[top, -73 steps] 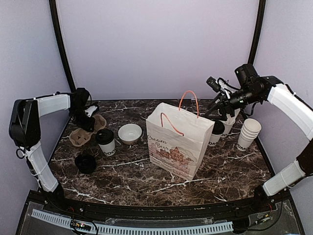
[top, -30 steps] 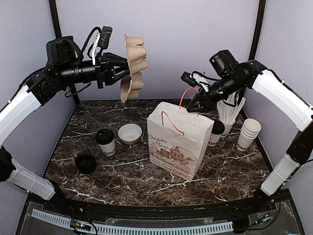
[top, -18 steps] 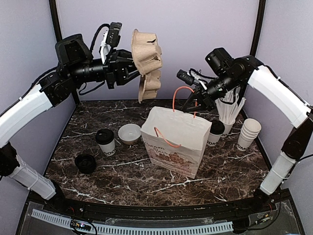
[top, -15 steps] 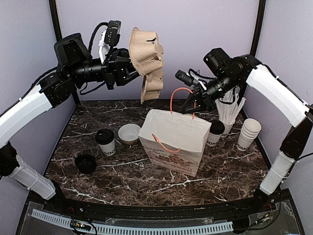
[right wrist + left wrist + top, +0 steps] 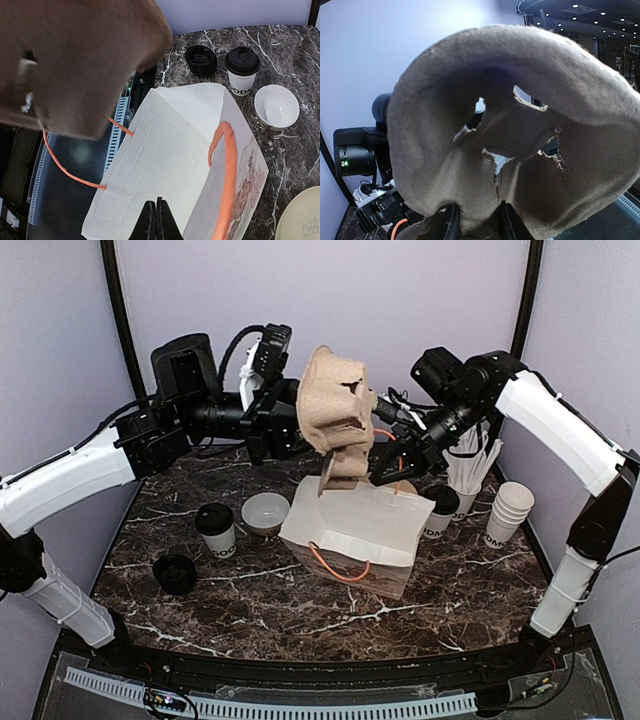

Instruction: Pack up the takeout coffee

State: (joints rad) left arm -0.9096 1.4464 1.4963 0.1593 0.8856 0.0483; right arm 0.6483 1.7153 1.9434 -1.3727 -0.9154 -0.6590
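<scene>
Worktop [image 5: 250, 610]: dark marble, with open room along the near edge.

Bag [image 5: 350, 540]: stands mid-worktop, leaning toward the near edge, mouth open upward. The right end effector [image 5: 155, 214] is shut on nothing, over the mouth beside the orange handle.

Carrier [image 5: 335, 425]: hangs on edge directly over the mouth, with the left end effector [image 5: 477, 225] clamped on its rim. We think it is turned on edge to pass the narrow opening. Clearance looks tight, since the carrier seems nearly as wide as the mouth and the right fingers sit just beside its path.

Coffee, not yet packed:
- Left cup [image 5: 216, 530] stands on the worktop beside a bowl [image 5: 265, 510].
- Right cup [image 5: 438, 512] stands behind the bag's right corner.
</scene>
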